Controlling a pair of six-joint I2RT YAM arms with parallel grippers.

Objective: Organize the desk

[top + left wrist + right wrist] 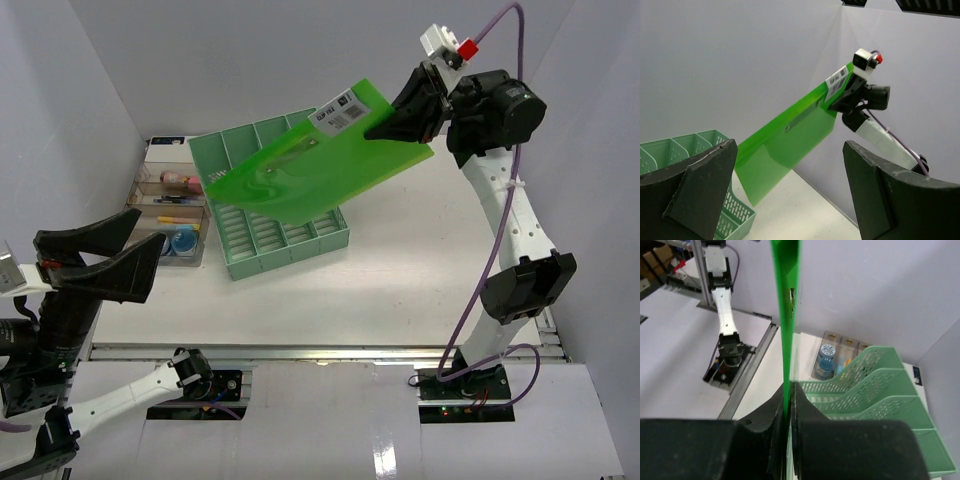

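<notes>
One item is in the air: a green plastic folder, pinched at its labelled end by the right gripper, whose jaws are clamped flat on the sheet with nothing else between them. The folder slopes down and away from that grip, and its free end hangs over the mint-green file rack, which sits at the back left of the desk, just beside a clear compartment tray. My left gripper is spread wide and carries nothing, held high at the near left, well apart from the rack. The hold worries me most. I judge that a thin, flexible sheet gripped at one end will sag and swing, so the low corner could catch on a divider instead of sliding into a slot. If I press on after that, the folder may buckle or twist out of the pinch, or the light rack may be shoved into the tray. I cannot tell from here which slot the lower edge lines up with.
</notes>
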